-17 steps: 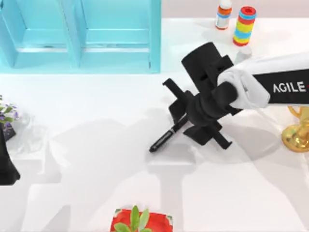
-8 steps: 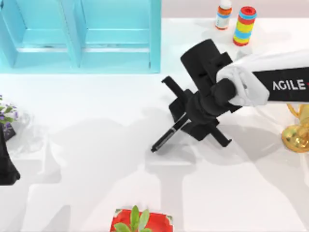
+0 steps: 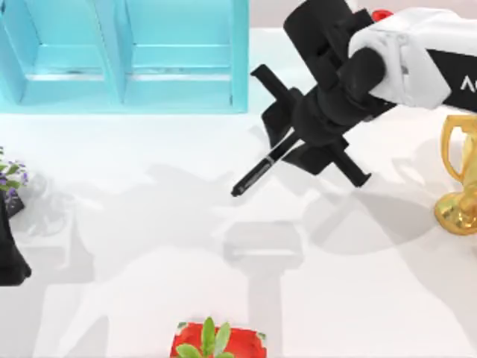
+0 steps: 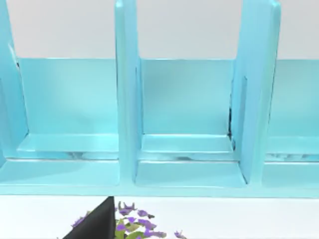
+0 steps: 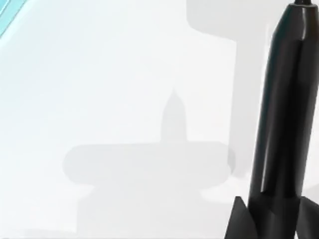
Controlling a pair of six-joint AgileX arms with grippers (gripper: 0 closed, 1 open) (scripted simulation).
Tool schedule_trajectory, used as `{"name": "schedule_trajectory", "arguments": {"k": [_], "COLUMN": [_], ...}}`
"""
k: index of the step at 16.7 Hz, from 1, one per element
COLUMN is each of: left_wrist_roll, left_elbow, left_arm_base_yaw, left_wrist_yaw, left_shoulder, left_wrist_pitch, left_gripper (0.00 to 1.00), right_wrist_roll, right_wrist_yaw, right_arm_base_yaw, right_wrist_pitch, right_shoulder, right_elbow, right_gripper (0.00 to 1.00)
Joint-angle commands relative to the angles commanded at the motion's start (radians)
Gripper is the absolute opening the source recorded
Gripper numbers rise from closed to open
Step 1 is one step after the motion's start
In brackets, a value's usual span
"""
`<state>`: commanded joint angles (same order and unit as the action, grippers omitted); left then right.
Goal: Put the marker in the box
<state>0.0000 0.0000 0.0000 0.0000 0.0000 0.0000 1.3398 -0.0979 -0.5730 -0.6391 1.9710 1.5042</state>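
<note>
Marker (image 3: 259,170), slim, glossy black with a thin silver band, hangs tilted above the smooth white table (image 3: 149,246), its upper end clamped in the right gripper (image 3: 292,144), just right of the box (image 3: 123,56); the box is glossy turquoise, split by upright dividers into square compartments; left arm (image 3: 9,253) sits parked at the table's left edge by purple flowers (image 3: 10,175); I cannot tell its fingers' state.
</note>
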Motion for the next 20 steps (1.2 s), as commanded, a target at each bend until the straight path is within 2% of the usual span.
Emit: {"name": "schedule_trajectory", "arguments": {"k": [7, 10, 14, 20], "left_wrist_roll": [0.0, 0.0, 0.0, 0.0], "left_elbow": [0.0, 0.0, 0.0, 0.0], "left_arm_base_yaw": [0.0, 0.0, 0.0, 0.0], "left_wrist_yaw": [0.0, 0.0, 0.0, 0.0], "left_shoulder": [0.0, 0.0, 0.0, 0.0], "left_wrist_pitch": [0.0, 0.0, 0.0, 0.0], "left_gripper": [1.0, 1.0, 1.0, 1.0], "right_wrist_roll": [0.003, 0.006, -0.02, -0.187], "right_wrist_yaw": [-0.005, -0.015, -0.039, -0.113], "right_arm_base_yaw": [0.008, 0.085, 0.337, 0.886], "right_wrist_pitch": [-0.011, -0.018, -0.044, -0.096], "right_shoulder": [-0.017, -0.107, -0.282, -0.438], "right_elbow": [0.014, 0.043, 0.043, -0.104], "right_gripper": [0.0, 0.0, 0.0, 0.0]}}
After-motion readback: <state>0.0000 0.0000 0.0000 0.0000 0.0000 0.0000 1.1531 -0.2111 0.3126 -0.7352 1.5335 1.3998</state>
